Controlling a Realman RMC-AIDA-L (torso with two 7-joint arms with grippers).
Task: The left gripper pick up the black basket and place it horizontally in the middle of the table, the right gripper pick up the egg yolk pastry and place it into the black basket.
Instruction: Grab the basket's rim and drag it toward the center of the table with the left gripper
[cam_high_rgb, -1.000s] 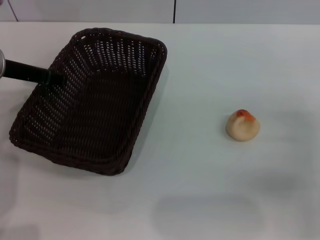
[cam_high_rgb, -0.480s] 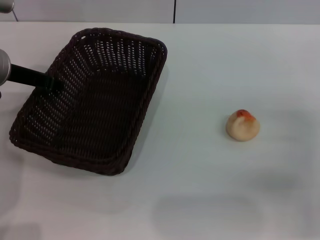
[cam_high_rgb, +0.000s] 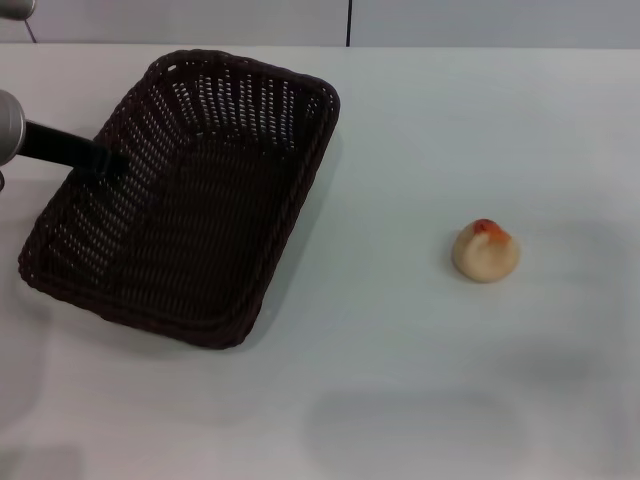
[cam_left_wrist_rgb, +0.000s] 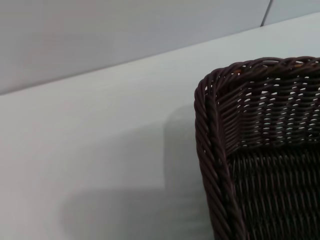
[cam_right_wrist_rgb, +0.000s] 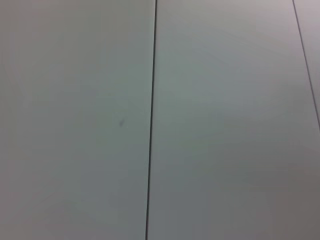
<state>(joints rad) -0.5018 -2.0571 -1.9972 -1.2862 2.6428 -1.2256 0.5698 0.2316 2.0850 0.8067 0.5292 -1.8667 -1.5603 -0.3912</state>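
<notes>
Reaching in from the left edge of the head view: left gripper (cam_high_rgb: 100, 160), on a black arm with a silver segment, angled down toward the right, tip at the left long rim of the black basket (cam_high_rgb: 190, 195). Clamped on that rim. Basket on the left half of the table (cam_high_rgb: 400, 380), skewed, far end angled toward the right, inside empty; in the left wrist view, only a rounded corner with braided rim (cam_left_wrist_rgb: 215, 150) and openwork wall. Well apart to the right, egg yolk pastry (cam_high_rgb: 486, 251), upright on the bare white top, orange-red patch uppermost. Right gripper nowhere in view; right wrist view filled by a pale wall with a dark vertical seam (cam_right_wrist_rgb: 151, 120). Beyond the table's far edge, grey wall panels with another seam (cam_high_rgb: 349, 22).
</notes>
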